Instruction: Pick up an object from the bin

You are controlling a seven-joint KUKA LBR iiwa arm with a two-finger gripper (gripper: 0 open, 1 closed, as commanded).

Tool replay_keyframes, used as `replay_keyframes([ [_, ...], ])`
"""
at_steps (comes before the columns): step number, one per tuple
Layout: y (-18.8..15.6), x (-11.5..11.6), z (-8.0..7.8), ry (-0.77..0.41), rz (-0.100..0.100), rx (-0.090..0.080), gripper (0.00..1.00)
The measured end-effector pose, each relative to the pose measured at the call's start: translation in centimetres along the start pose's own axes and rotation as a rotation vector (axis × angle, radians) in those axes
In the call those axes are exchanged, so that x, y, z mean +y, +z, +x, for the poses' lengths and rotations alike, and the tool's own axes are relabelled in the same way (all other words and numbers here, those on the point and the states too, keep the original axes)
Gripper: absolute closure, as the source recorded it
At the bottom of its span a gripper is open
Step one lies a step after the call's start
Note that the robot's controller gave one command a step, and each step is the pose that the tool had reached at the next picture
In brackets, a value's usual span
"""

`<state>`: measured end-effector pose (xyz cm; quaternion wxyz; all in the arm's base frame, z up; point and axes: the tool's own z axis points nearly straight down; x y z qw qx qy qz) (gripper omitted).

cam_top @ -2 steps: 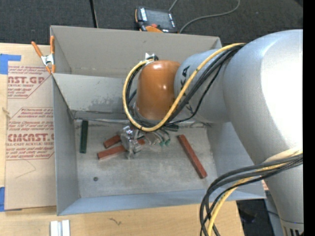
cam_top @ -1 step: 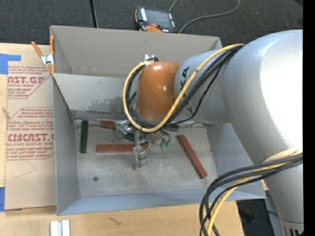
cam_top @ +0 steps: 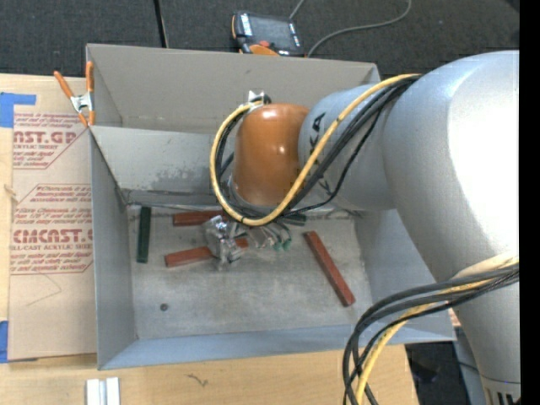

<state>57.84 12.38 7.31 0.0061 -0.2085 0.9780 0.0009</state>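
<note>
Red-brown stick (cam_top: pixel 187 257), flat and short, lies near the middle of the bin's floor, slanting a little, with its right end at the hand (cam_top: pixel 224 247). The hand sits low over that end, touching or almost touching it; whether it is spread, pressed together or pinching the stick cannot be told.

The grey bin (cam_top: pixel 114 268) is deep, with sloping walls and a scuffed floor. The arm (cam_top: pixel 439 184) comes in over the right edge and covers much of the bin's right and far side. Its orange cover (cam_top: pixel 266 154), looped with yellow and black cables (cam_top: pixel 221 154), hangs right above the hand and hides the floor behind it.

A long red-brown bar (cam_top: pixel 329 268) lies diagonally toward the right wall, well apart from the hand. A dark green stick (cam_top: pixel 143 234) lies along the left wall. A second short red-brown piece (cam_top: pixel 192 218) rests by the far wall, just beyond the hand. Small green and white bits (cam_top: pixel 280 241) lie just right of the hand, under the arm. A dark speck (cam_top: pixel 164 307) sits toward the near left corner.
</note>
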Motion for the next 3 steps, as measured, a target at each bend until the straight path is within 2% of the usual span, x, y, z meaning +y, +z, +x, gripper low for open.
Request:
replay_keyframes([
  [1,0.3,0.0,0.3,0.000,-0.001,0.009,0.00],
  [2,0.2,0.0,0.3,0.000,-0.001,0.010,1.00],
  [3,-14.4,-1.3,-0.6,-0.007,0.002,0.001,1.00],
])
